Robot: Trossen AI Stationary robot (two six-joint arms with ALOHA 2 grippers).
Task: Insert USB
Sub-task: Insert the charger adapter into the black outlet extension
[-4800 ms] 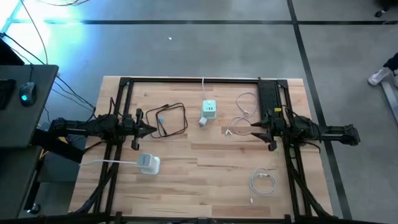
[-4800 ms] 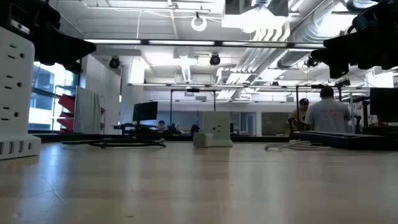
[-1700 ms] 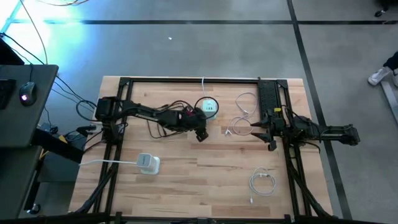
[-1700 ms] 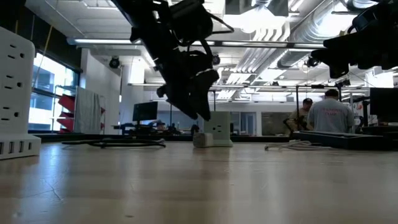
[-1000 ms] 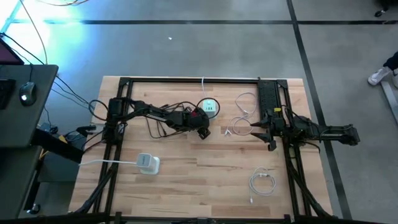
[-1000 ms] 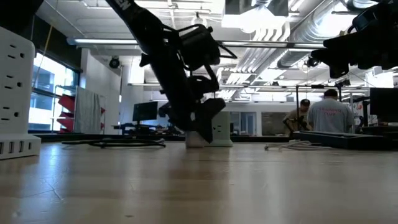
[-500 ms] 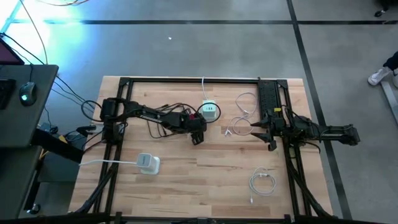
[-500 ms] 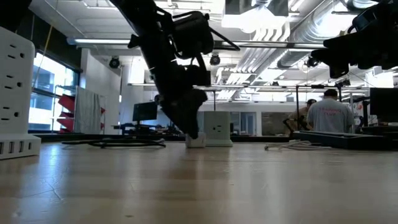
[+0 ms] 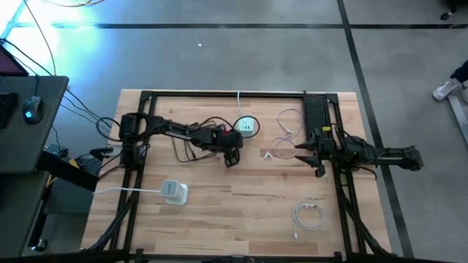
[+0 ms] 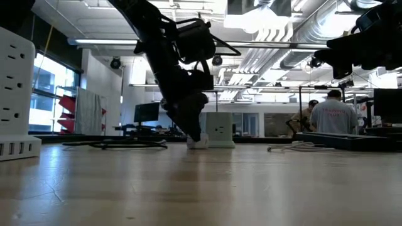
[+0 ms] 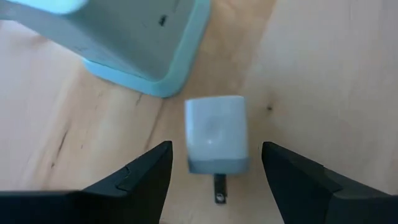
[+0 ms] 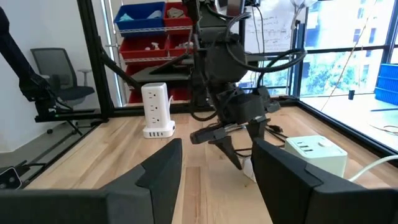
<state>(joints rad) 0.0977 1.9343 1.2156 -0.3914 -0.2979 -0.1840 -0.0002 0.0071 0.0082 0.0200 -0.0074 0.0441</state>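
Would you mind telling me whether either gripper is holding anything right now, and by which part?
Nothing is held. The left gripper is open, its fingers either side of the small white charger without touching it. The right gripper waits empty and open at the table's right.

It is a big lab: red bins on racks, a desk chair, pipes up high.

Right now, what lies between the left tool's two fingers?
A small white charger block lies between the left tool's open fingers, untouched, on bare wood beside the green power cube; the left wrist view shows it.
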